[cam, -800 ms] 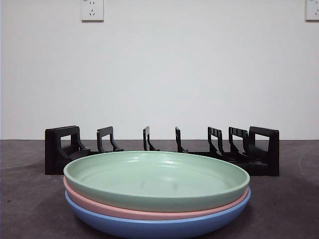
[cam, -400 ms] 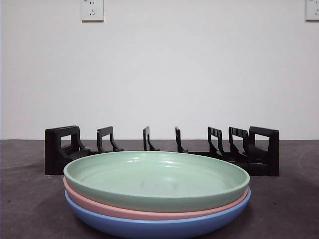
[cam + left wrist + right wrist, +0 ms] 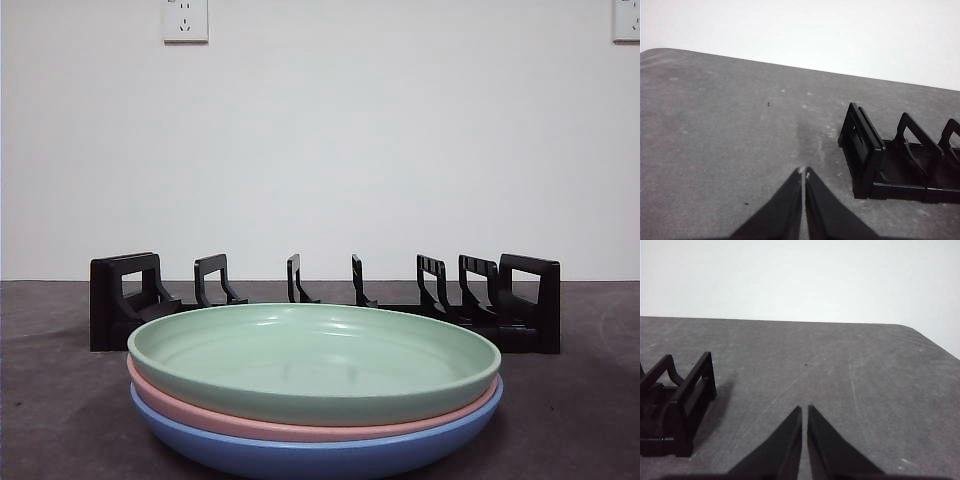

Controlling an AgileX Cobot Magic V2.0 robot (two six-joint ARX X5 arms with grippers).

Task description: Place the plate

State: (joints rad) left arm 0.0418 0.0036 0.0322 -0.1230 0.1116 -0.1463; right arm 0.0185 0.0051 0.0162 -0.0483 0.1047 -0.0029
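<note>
We see 3 plates stacked at the bottom centre of the front view: a green plate [image 3: 314,358] on top, a pink plate [image 3: 300,426] under it and a blue plate [image 3: 320,455] at the base, all lying flat on the desk [image 3: 50,400]. Behind them, across the middle of the frame, stands a black rack [image 3: 325,300] with upright dividers, every slot bare. We judge that the stack sits close in front of the rack so a plate can be lifted off the top and stood on edge between 2 dividers.

Neither arm shows in the front view. In the left wrist view our left gripper [image 3: 804,172] is clenched, its jaws pressed tip to tip with nothing between them, over bare desk with one end of the rack at the right of the frame. In the right wrist view our right gripper [image 3: 804,409] is likewise closed and empty, the rack's other end at the lower left of the frame. We take it both arms wait out at the rack's ends to leave the plates clear.

No plate is placed yet. The green one, uppermost and unobstructed, looks the natural first pick; its thin rim likely needs a careful pinch.
</note>
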